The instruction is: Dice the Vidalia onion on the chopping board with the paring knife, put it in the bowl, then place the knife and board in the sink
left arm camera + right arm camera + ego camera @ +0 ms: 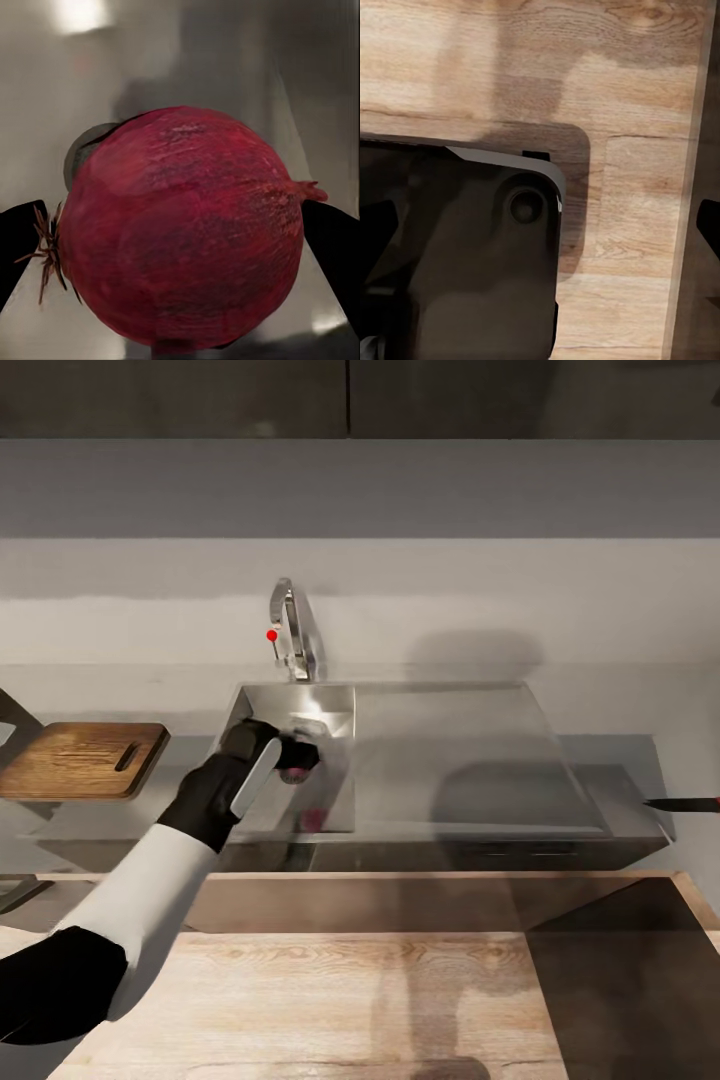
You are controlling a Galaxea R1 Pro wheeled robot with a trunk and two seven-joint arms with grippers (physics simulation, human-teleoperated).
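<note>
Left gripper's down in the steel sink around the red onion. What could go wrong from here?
1. The round red onion sits between the left gripper's black fingers; on such a curved skin the grip may slip on lifting.
2. The chrome gooseneck tap stands just behind the grey steel sink; a steep lift could clip it.
3. The brown wooden chopping board lies left of the basin, so the carry must clear the sink's rim.

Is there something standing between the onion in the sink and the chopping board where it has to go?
Only the sink's left wall. The left gripper has the Vidalia onion between its fingers inside the basin; the chopping board lies on the countertop beyond that wall, with nothing visible between.
</note>
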